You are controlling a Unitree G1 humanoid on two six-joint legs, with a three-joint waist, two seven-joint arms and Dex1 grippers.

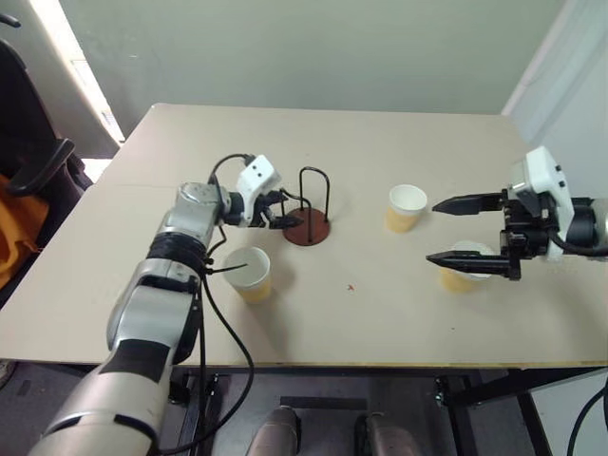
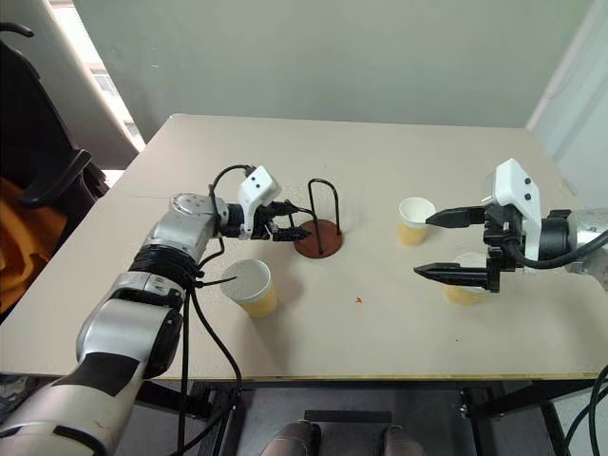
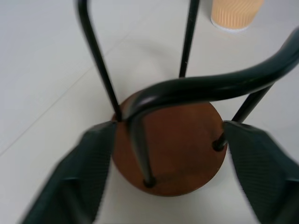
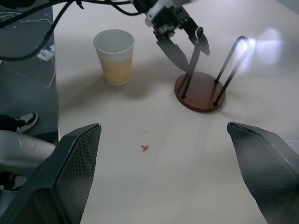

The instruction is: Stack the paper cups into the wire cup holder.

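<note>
Reddish-brown, the wire cup holder (image 1: pixel 308 226) sits empty mid-table; left pincer (image 1: pixel 285 218) gapes around its wire loop, gripping nothing. Steady it gently. Right pincer (image 1: pixel 464 233) wide open, cups nearby.

My table (image 1: pixel 399 323) is a plain beige top with a thin seam running across the left part, sitting on a dark metal frame (image 1: pixel 494 385). Behind it there's a pale greenish-grey wall (image 1: pixel 313 47), and a bright strip of daylight (image 1: pixel 81 66) comes in at the far left. Off my left side sits a black chair (image 1: pixel 38 161) with something orange (image 1: pixel 19 228) on it. Grey floor (image 1: pixel 418 423) below.
</note>
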